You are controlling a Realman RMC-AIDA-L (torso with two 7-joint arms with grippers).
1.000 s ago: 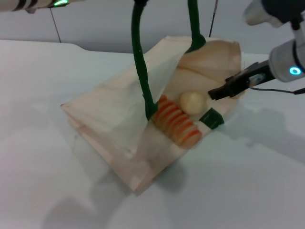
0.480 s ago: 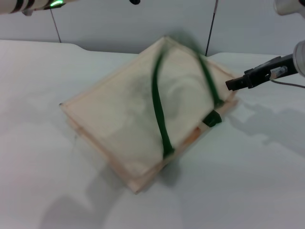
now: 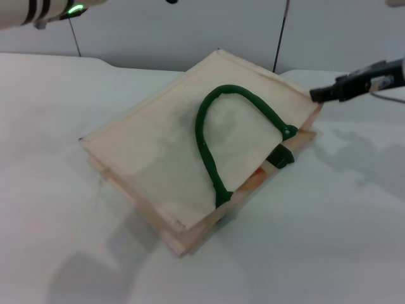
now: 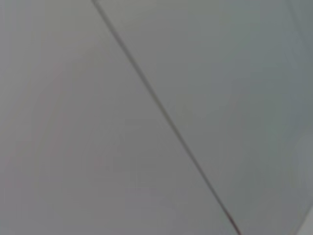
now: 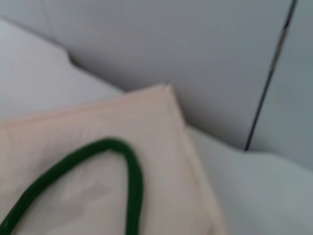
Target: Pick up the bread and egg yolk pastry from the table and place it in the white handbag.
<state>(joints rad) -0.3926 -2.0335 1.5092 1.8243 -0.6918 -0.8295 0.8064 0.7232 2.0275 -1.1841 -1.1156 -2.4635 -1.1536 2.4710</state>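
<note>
The white handbag looks like soft woven cloth, cream and matt, lying limp with shallow wrinkles and a stitched hem along its edges. Its dark green handle reads as a thick rope-like cord, matt and slightly rough. The worktop is a smooth white surface with a dull, faintly satin finish. The right gripper has dark matt fingers that look like hard plastic. The wall behind is plain, smooth and matt grey.
</note>
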